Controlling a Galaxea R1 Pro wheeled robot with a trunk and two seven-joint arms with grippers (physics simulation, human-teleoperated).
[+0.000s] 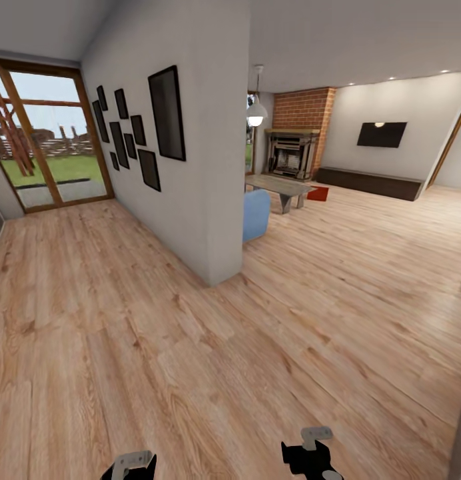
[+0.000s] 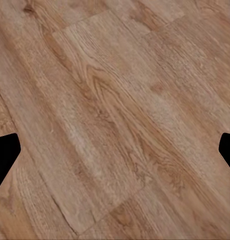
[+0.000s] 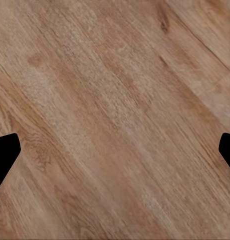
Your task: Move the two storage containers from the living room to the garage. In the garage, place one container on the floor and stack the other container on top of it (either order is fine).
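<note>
We stand on the plank floor (image 1: 190,347) short of the living room (image 1: 364,167), wall corner (image 1: 224,200) and sofa (image 1: 256,213) risking a clip as we turn; one container (image 1: 318,193) sits by the table (image 1: 278,185); left gripper (image 2: 115,150) and right gripper (image 3: 115,150) gape wide, empty.

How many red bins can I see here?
1: a red bin lies on the wood floor beside the low table, near the fireplace. Another may be hidden.

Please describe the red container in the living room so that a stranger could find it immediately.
Look to the brick fireplace at the far end. In front of it stands a low grey table; the storage container sits on the wood floor at its right end. It is the only red-orange thing there.
</note>
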